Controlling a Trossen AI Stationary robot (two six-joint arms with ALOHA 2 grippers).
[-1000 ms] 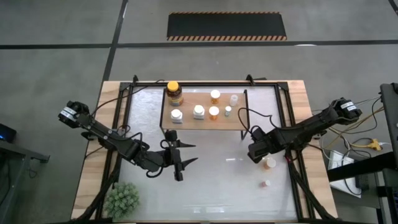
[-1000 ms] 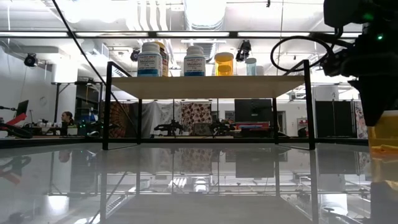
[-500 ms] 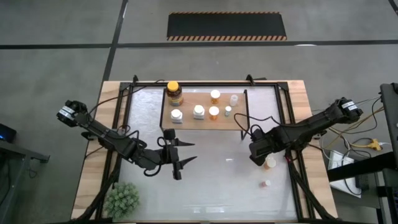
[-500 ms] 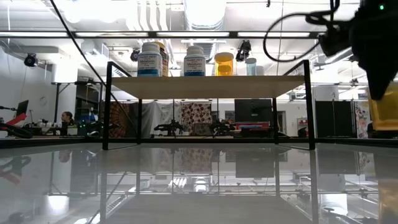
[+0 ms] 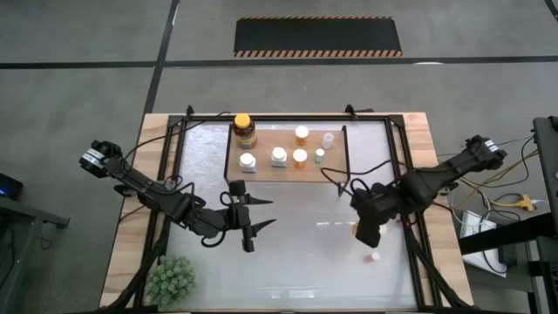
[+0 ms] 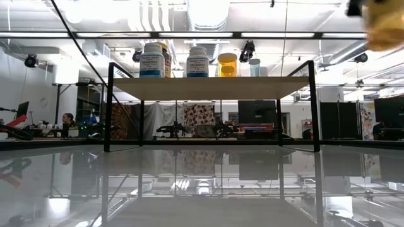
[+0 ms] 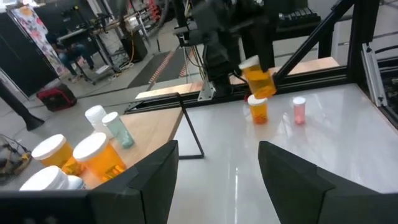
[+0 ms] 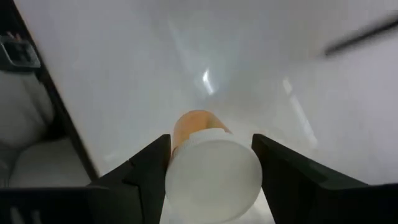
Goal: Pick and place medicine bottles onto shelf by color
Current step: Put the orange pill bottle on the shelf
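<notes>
The shelf [image 5: 272,136] stands at the table's far middle and bears an amber jar [image 5: 245,129], two white bottles [image 5: 248,162], orange pale-capped bottles [image 5: 301,133] and tiny pale ones [image 5: 328,139]. My right gripper [image 5: 366,230] hangs at the table's right, in front of the shelf, shut on an orange pale-capped bottle [image 7: 259,79] held high above the tabletop [image 6: 384,25]. A tiny pale bottle [image 5: 373,258] stands on the table just nearer than it. My left gripper [image 5: 272,214] hovers open at the table's middle, left of the right gripper, with nothing between its fingers. My right gripper pinches the orange bottle at its capped end [image 8: 177,180] between its two fingers [image 8: 281,171], one on each side of the pale cap. The fingers come from above, slanting steeply down. The bottle hangs tilted below them, lifted clear of the table.
A green bushy plant [image 5: 170,279] sits at the near left corner. Black frame rails [image 5: 410,187] run along the table's sides. The glossy tabletop [image 5: 305,253] lies bare between the two grippers and toward the near edge.
My right gripper has gone up and a little toward the near edge while rolling, carrying the orange bottle from the tabletop to well above it; the bottle now hangs tilted. The left arm has kept still.
</notes>
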